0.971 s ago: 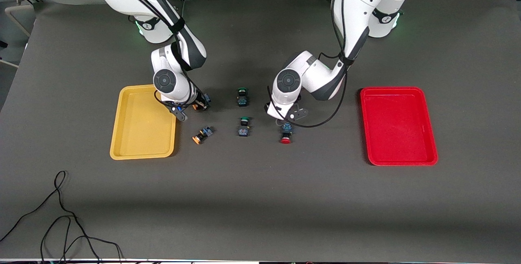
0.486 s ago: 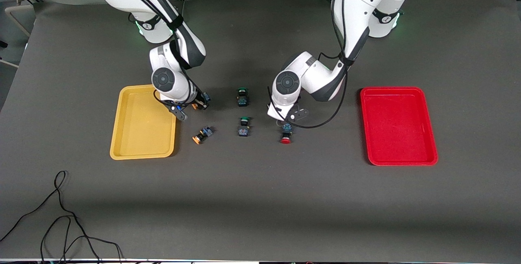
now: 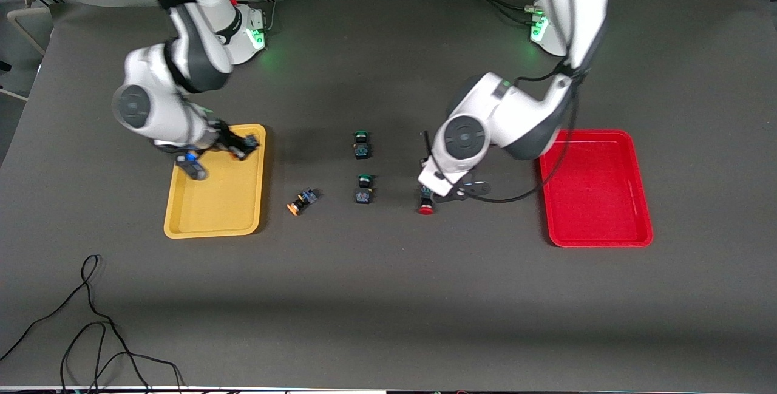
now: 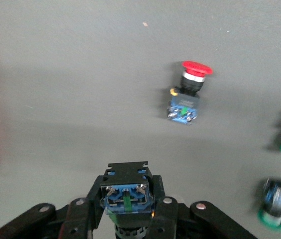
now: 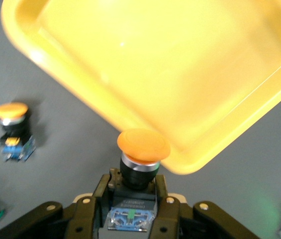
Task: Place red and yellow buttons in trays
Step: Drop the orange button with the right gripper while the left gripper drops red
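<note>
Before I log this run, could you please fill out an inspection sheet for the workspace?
Surface: dark grey mat.
Job's things: yellow tray and red tray hold nothing; one yellow button and one red button lie on the mat.
Clutter: two green buttons mid-table.
Grippers: right gripper holds a yellow-capped button over the yellow tray's edge; left gripper holds a button body above the mat.
Cables: black cable near the front camera.
Surroundings: pale wall behind the table, metal frame off its left side.

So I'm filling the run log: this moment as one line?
right gripper: shut on yellow button, over yellow tray | left gripper: shut on button, over table near red button | red tray: no buttons
</note>
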You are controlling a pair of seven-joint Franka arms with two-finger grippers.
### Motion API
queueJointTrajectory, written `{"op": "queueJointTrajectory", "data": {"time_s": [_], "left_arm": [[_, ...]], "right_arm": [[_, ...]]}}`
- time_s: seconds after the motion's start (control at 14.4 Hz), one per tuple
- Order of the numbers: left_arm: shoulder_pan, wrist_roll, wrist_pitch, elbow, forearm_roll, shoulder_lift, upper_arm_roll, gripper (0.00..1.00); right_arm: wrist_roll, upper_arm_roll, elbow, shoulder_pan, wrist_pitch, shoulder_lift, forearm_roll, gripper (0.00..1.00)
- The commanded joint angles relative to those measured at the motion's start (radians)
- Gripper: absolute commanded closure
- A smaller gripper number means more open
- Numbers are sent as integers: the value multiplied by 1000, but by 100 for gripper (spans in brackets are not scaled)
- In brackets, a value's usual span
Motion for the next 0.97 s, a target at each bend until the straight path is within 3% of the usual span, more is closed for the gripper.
{"op": "queueJointTrajectory", "data": {"time_s": [0.0,0.14,0.28,0.42,0.62,0.76,0.9], "left_arm": [[118,237,-81,-86,-12,-111,-4,88],[224,370,-85,-181,0,-185,-1,88],[322,478,-81,-241,29,-224,1,88],[408,569,-63,-267,95,-209,1,88],[513,649,118,-368,141,-172,2,87],[519,647,219,-395,172,-115,4,84],[518,638,302,-395,175,-58,14,84]], "right_arm": [[-144,-99,-35,10,11,12,-14,100],[-217,-140,-94,10,77,24,-14,100],[-247,-144,-174,8,208,50,-14,100],[-252,-144,-183,8,272,113,-9,100],[-310,-145,-188,-19,304,139,2,100],[-335,-145,-188,-35,309,156,17,100],[-399,-147,-188,-35,324,182,92,92]]}}
